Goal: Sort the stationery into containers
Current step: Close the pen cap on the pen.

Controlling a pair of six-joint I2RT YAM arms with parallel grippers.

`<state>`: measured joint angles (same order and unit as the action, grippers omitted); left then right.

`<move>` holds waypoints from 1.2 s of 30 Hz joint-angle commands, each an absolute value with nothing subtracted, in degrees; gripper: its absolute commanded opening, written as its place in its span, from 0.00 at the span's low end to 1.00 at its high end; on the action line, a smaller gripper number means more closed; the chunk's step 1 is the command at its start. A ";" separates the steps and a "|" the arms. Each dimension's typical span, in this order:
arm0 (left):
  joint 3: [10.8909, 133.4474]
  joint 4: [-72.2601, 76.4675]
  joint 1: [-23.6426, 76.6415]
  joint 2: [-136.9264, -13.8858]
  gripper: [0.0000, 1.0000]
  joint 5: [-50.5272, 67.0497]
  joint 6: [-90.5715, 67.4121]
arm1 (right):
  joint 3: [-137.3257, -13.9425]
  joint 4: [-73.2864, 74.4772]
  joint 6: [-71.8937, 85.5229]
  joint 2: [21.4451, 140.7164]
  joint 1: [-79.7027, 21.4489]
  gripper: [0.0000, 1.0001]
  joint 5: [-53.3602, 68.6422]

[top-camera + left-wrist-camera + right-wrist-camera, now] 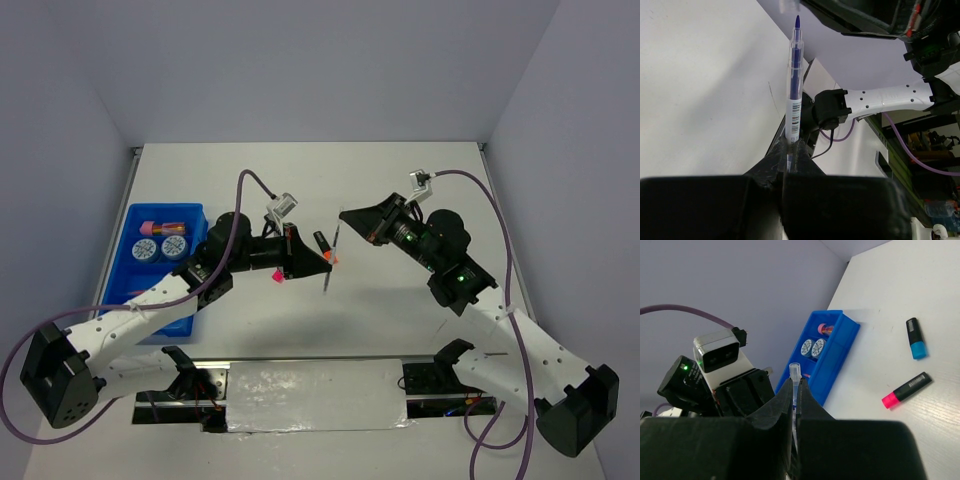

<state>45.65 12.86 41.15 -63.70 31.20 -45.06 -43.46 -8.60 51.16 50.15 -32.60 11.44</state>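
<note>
I see left fingers point(767, 170) clamping a clear blue-nibbed thin pen point(794, 100) aloft, likely for the blue divided plastic tray point(131, 228); right fingers point(781, 405) pinch a clear pen end point(795, 371).

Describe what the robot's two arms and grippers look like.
The left arm and right arm have white perforated links with black joints and bases. The left gripper and right gripper are black wedges. A purple cable loops along each arm.

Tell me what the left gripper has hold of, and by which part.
A thin pen. The left gripper pinches it between its fingers low on the barrel, just below the barcode label, and the blue tip points away from them.
</note>
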 commanded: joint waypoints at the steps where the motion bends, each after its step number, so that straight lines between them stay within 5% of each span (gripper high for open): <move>1: 46.67 17.66 40.87 -63.81 0.00 33.48 -44.56 | -43.50 -12.22 50.98 50.71 -33.05 0.00 11.34; 36: 44.21 16.70 39.55 -63.02 0.00 31.82 -44.65 | -45.26 -10.90 49.75 50.89 -33.23 0.00 11.51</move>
<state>44.34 13.76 40.10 -64.14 31.66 -45.15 -43.86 -9.41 50.46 51.94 -32.93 11.00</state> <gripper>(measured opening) 0.044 0.027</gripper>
